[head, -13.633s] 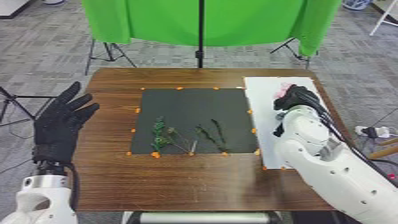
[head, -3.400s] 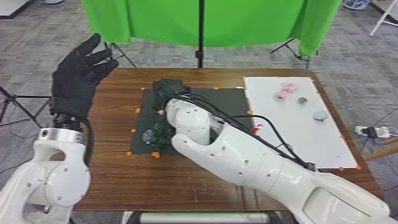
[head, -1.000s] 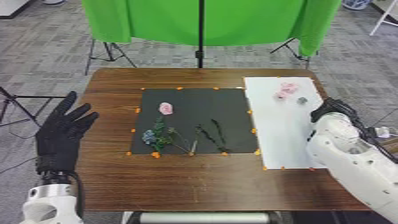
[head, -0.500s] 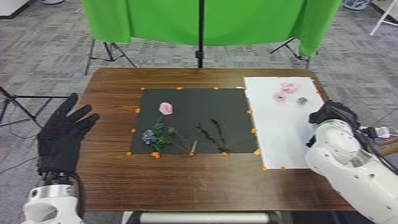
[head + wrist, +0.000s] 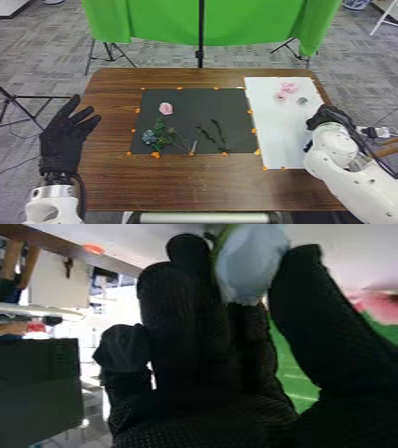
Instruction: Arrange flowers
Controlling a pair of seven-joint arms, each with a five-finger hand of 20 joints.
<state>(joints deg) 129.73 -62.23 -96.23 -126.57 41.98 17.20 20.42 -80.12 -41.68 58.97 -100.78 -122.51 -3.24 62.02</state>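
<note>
At the right edge of the white board (image 5: 282, 140), my right hand (image 5: 327, 117) is held low. In the right wrist view, a pale blue flower piece (image 5: 251, 266) lies between the thumb and the straight fingers of my right hand (image 5: 195, 374); whether they grip it is unclear. Pink flowers (image 5: 287, 90) and a grey-green one (image 5: 302, 100) rest farther back on the board. The dark mat (image 5: 204, 100) holds a pink rose (image 5: 166, 108), a blue flower (image 5: 149, 136) beside leafy green stems (image 5: 161, 131), and thin dark sprigs (image 5: 218, 134). My left hand (image 5: 64, 140) is open.
Orange markers (image 5: 155, 155) line the mat and board on the brown table (image 5: 204, 185). A green cloth (image 5: 209, 25) hangs behind the table's far edge. My left hand stands off the table's left side.
Since the oldest frame, the rose and blue flower have appeared on the mat. My right hand has moved from the mat to the board's right edge, and my left hand has drawn back.
</note>
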